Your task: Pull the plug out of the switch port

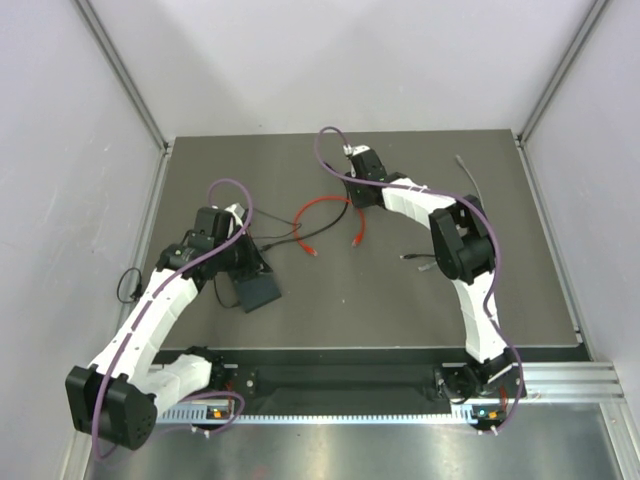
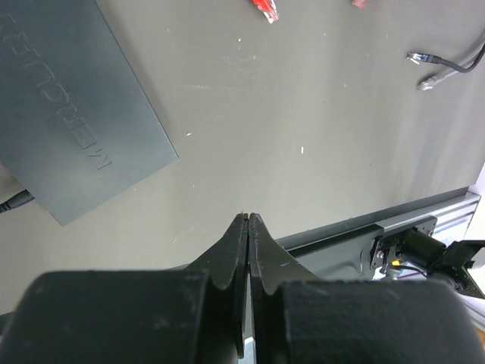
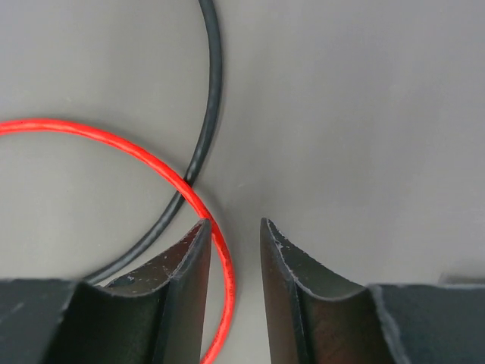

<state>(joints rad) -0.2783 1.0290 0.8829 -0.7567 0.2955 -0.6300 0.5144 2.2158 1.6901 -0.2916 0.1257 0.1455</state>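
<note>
Left pincer [image 2: 248,218] is near the front edge of the desk [image 1: 400,320], its jaws pressed together with nothing between them. It hangs over bare desk.

The switch [image 2: 76,121] is just beyond it, to the left in the left wrist view. It lies flat on the desk, matt top up with embossed lettering, apart from the fingertips. In the top view it sits left of centre, beside the left arm's wrist. A black plug end [image 2: 15,202] shows at the switch's lower left edge; can't tell if it is seated.

One black and one light grey lead with small plugs lie loose on the desk, well to the right of the switch.

The red cable [image 1: 330,203] is farther out, mid-desk, in an open loop. Both visible ends lie on bare desk, apart from the switch. A black cable [image 3: 211,98] crosses it.

Right pincer [image 3: 235,227] is low over that crossing, jaws apart and clamped on nothing. The red cable runs past the tip of the left-hand finger and down into the gap, lying loose on the desk. The black cable passes just outside that same finger.

A pale grey cable [image 1: 468,175] lies alone near the far right edge.
</note>
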